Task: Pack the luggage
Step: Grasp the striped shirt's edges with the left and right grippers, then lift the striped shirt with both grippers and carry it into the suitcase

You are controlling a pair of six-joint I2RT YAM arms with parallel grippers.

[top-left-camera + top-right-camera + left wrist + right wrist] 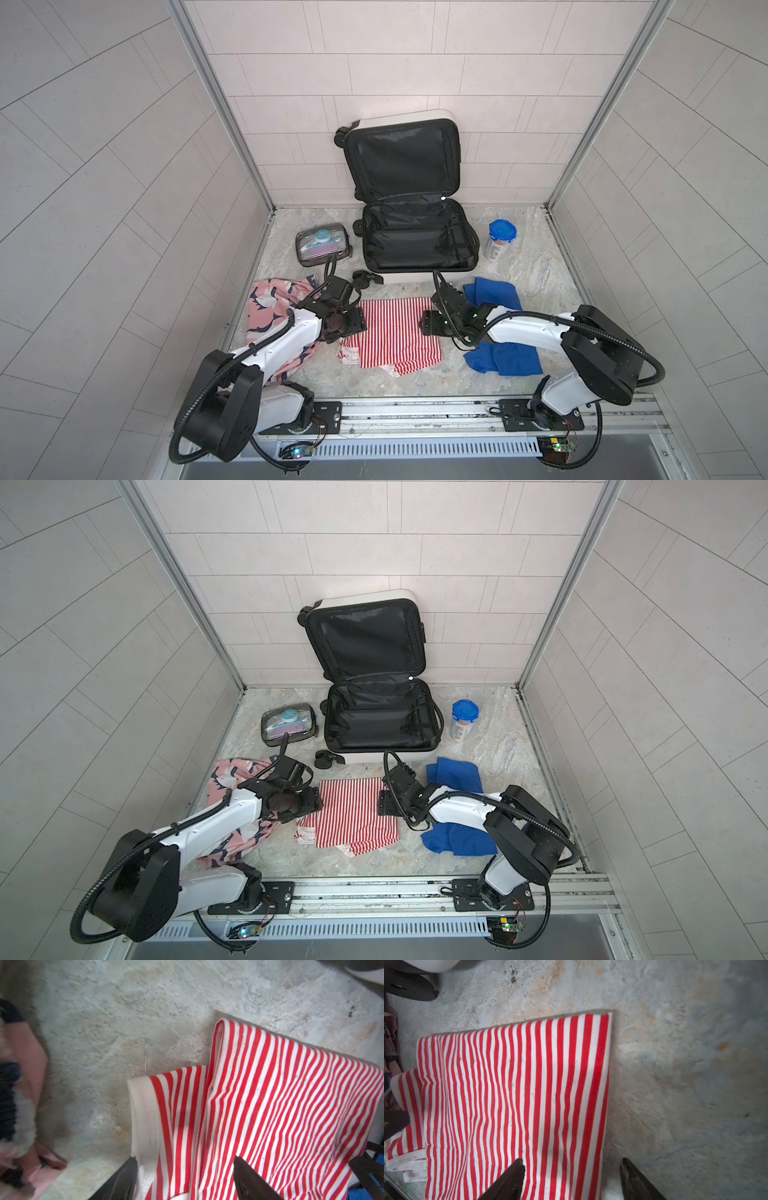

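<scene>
Nearest me, my left gripper [185, 1159] hangs wide open over the left edge of the striped shirt [390, 332]. On the right, my right gripper [572, 1160] is wide open over its right edge. If one pinches only the top layer, I think the fold falls apart. Far behind the shirt, the luggage [405, 277] lies open and empty.

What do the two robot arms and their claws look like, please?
The left arm and the right arm have white shells, black joint housings and black wrist parts. A black ribbed hose runs along each arm. The left claw and the right claw have dark, pointed fingers. I see no lettering on them.
</scene>
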